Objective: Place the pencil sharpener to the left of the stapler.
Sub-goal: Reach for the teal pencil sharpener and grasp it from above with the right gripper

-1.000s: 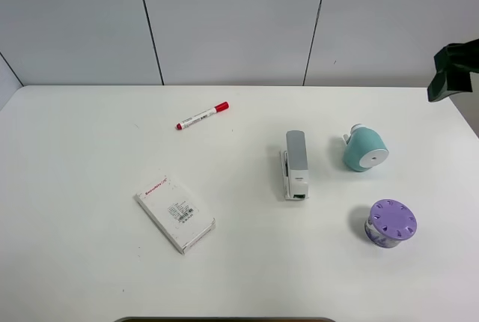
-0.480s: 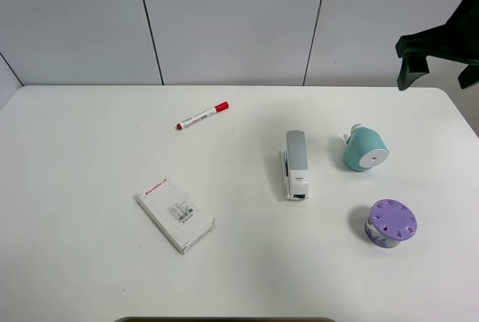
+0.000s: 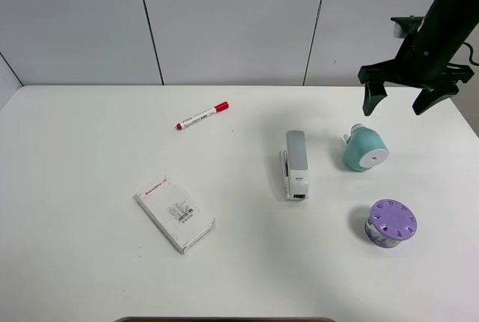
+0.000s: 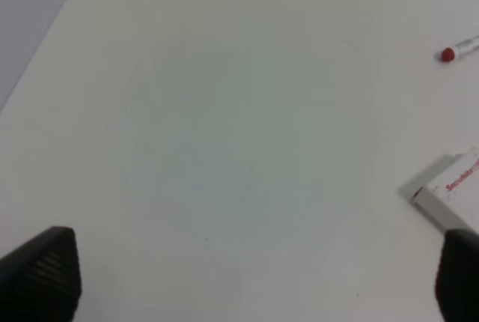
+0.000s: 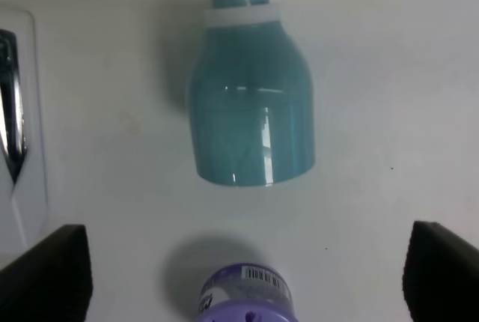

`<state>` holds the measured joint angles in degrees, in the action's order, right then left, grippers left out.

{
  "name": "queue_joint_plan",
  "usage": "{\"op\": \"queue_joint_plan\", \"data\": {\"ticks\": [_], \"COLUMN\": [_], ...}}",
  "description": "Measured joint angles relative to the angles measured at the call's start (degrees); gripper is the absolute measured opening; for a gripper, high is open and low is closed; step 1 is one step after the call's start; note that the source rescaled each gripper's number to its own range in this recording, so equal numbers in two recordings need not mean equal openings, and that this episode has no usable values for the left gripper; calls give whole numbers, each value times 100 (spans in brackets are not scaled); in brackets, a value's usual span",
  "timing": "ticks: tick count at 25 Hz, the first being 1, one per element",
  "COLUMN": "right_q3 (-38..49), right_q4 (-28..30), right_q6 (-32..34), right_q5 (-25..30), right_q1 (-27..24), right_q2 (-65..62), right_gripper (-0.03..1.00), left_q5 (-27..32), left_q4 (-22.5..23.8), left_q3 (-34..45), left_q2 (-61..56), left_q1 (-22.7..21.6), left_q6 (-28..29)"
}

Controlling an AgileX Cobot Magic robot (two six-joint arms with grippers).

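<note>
The teal pencil sharpener [image 3: 364, 150] lies on its side on the white table [image 3: 90, 150], white face toward the camera, just right of the grey and white stapler [image 3: 296, 163]. My right gripper [image 3: 394, 105] hovers open above and slightly behind the sharpener, touching nothing. In the right wrist view the sharpener [image 5: 251, 93] lies ahead between the spread fingertips [image 5: 45, 273], with the stapler [image 5: 19, 165] at the picture's edge. My left gripper [image 4: 247, 281] is open over bare table and is out of the exterior view.
A purple round container [image 3: 391, 223] with a dotted lid stands in front of the sharpener, also showing as the purple container [image 5: 243, 292]. A white box with red print [image 3: 175, 213] lies front left, and a red-capped marker [image 3: 202, 116] sits behind it.
My right arm has swung in from the right edge, leftward and down, until its open gripper hangs over the sharpener. Nothing on the table moved.
</note>
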<state>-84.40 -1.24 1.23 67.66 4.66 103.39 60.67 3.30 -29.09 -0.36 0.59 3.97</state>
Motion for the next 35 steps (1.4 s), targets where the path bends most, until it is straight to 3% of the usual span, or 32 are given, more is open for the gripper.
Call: {"op": "queue_joint_plan", "data": {"ticks": [5, 7, 10, 13, 35], "right_q3": [0, 0, 0, 0, -11], "right_q4": [0, 19, 43, 43, 54], "right_q6": [-47, -47, -51, -88, -186], "right_q5": [-133, -139, -145, -203, -718], "right_q1": [0, 0, 0, 0, 0], "right_q2": [364, 475, 629, 768, 1512], "right_gripper": [58, 67, 91, 98, 100], "left_q5": [0, 0, 0, 0, 0], "left_q4": [0, 0, 0, 0, 0], "left_q3": [0, 0, 0, 0, 0], "left_q2": [0, 0, 0, 0, 0], "left_q1": [0, 0, 0, 0, 0], "left_q6": [0, 0, 0, 0, 0]}}
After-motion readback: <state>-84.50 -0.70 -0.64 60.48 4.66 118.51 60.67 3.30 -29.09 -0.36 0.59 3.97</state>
